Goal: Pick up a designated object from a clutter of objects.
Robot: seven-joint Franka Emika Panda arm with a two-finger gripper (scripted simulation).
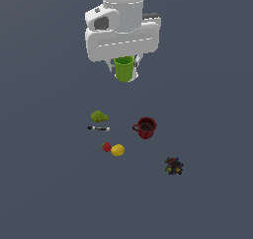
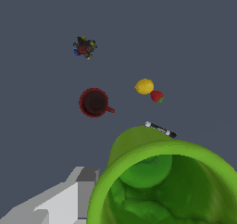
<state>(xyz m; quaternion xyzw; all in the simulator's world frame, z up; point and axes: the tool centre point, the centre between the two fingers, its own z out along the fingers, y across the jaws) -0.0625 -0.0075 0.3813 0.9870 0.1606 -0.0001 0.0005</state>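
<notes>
Slippage is the risk: gripper [image 1: 124,71] jaws are closed on the cup [image 1: 124,68] rim, held high above mug [image 1: 146,128] and pear [image 1: 99,116], so a jolt could drop it.

Bright green cup [image 1: 124,69], a shade darker inside the rim, under a white-and-grey arm [image 1: 122,25]. Below, a dark red mug [image 1: 146,128] with a near-black interior. Yellow-green pear [image 1: 99,116], sunny yellow lemon [image 1: 117,150], red strawberry [image 1: 106,146]. Black marker [image 1: 98,129] with a white band. Dark toy [image 1: 173,166] speckled red, blue, yellow. Slate blue-grey tabletop [image 1: 49,183] throughout.
</notes>
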